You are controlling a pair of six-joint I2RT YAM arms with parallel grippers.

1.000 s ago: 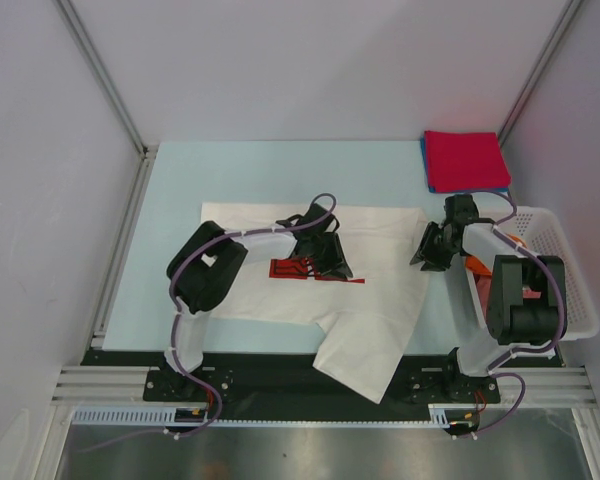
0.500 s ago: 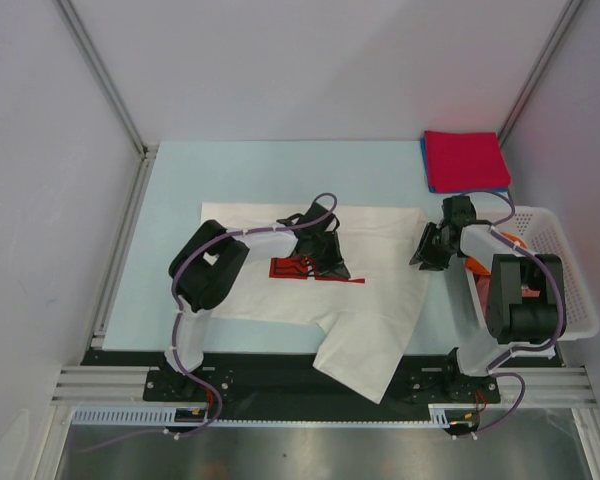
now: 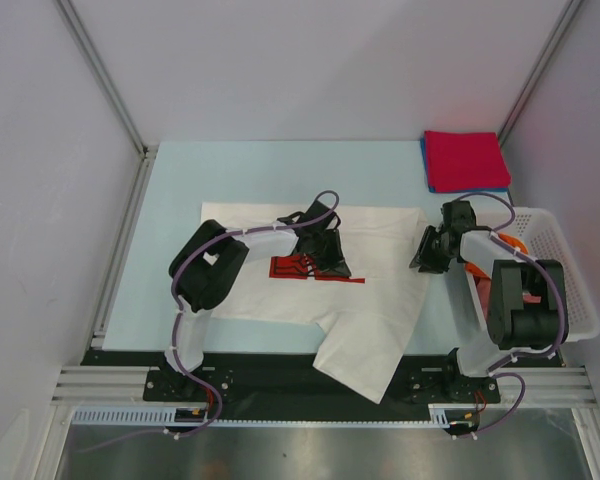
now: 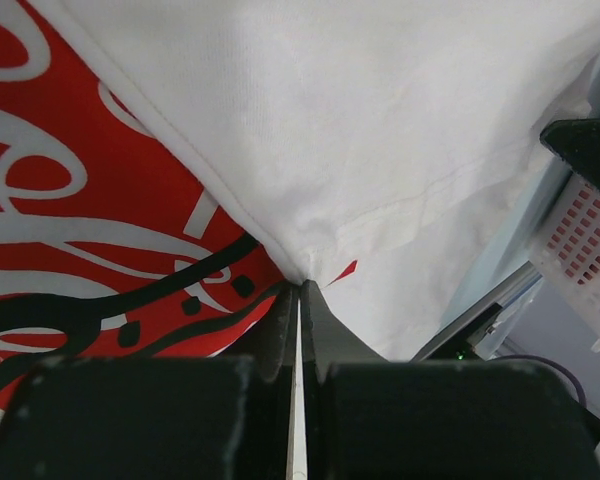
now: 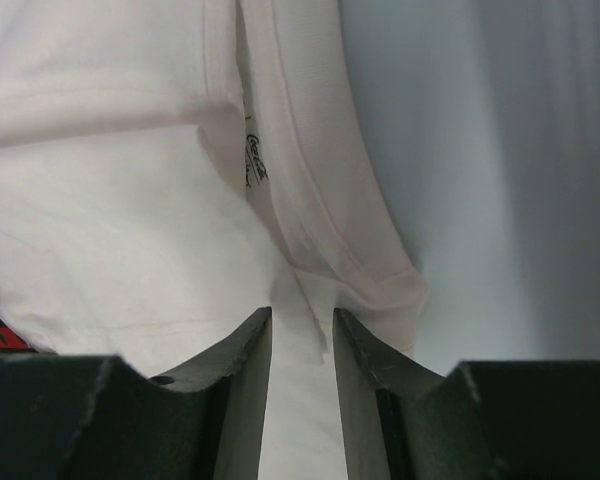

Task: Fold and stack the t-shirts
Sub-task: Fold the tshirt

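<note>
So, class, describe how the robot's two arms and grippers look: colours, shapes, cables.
The left arm and right arm have white links and black joints, with purple cables looping along them. The left gripper and right gripper are black, with two tapering fingers each.

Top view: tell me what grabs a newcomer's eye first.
The white t-shirt spread across the middle of the table, its red logo beside the left end effector, which is shut on a fold of cloth. Next, the red folded tee stacked on a blue tee at the far right corner, behind the white basket.
</note>
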